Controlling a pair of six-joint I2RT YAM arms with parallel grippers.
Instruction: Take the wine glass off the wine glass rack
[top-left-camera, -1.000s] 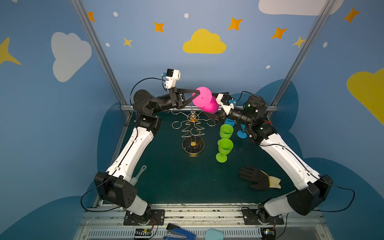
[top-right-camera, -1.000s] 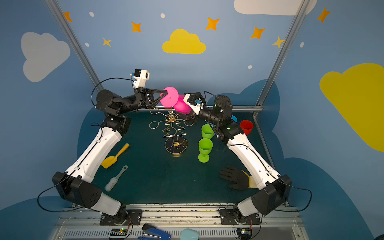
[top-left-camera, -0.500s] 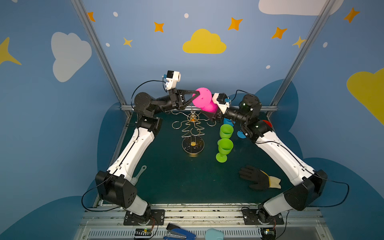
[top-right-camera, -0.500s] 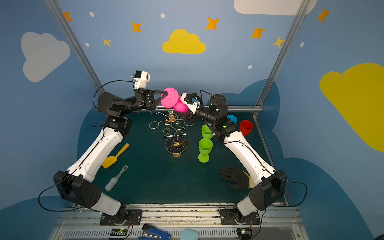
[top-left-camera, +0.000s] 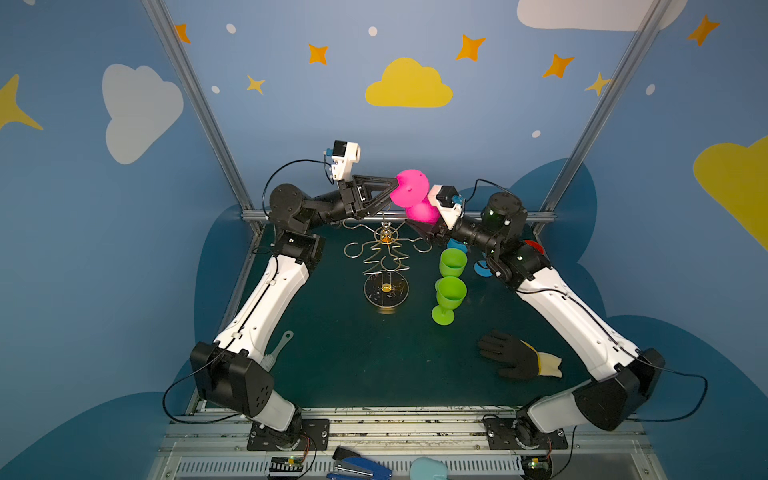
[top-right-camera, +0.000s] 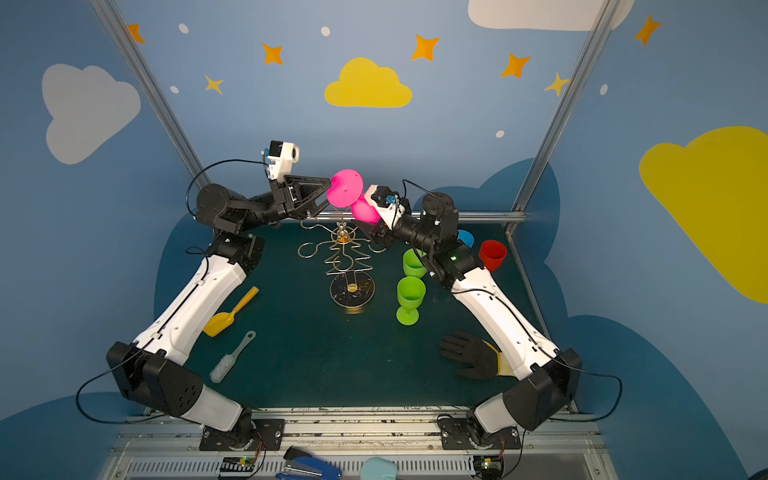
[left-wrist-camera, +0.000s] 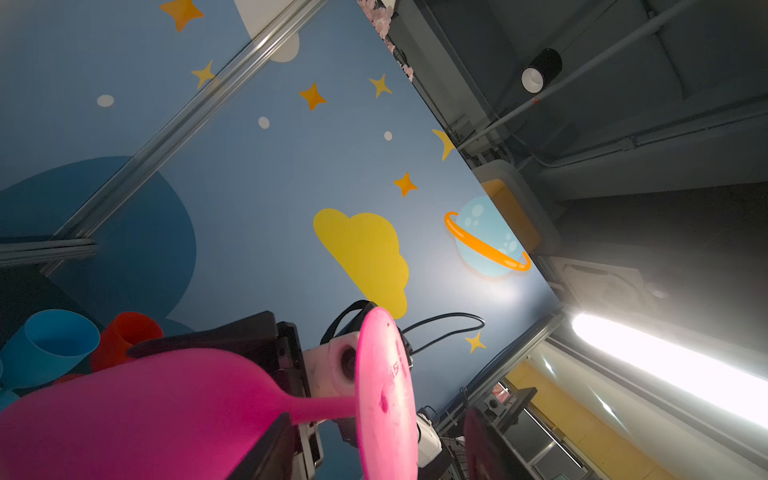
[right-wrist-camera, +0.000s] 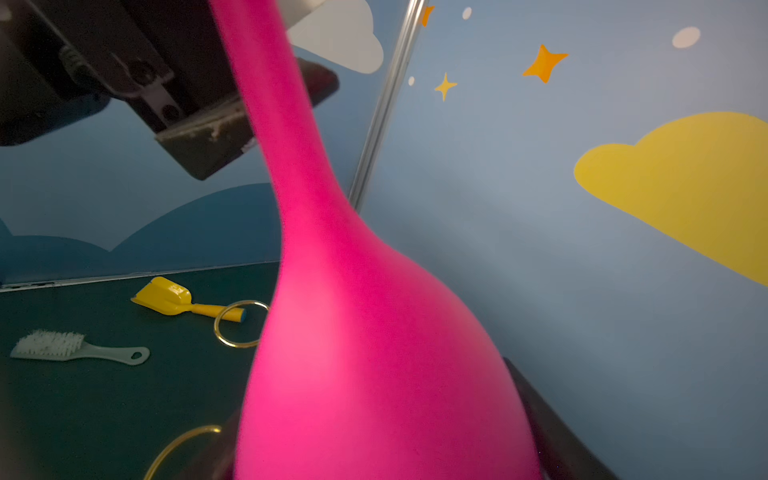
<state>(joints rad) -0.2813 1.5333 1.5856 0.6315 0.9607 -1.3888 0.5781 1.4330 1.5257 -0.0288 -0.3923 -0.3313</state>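
As it tilts foot-up, wine glass (top-left-camera: 417, 200) fills right pincer (right-wrist-camera: 374, 399).

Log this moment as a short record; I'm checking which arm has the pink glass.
wine glass rack: upright on the table, no glass seen on it
pink wine glass: tilted, foot uppermost, in the air above the rack
left gripper: jaws open, either side of the foot at its rim
right gripper: jaws closed on the bowl
green glasses: two, upright, right of the rack
glove: black, flat, near the right arm
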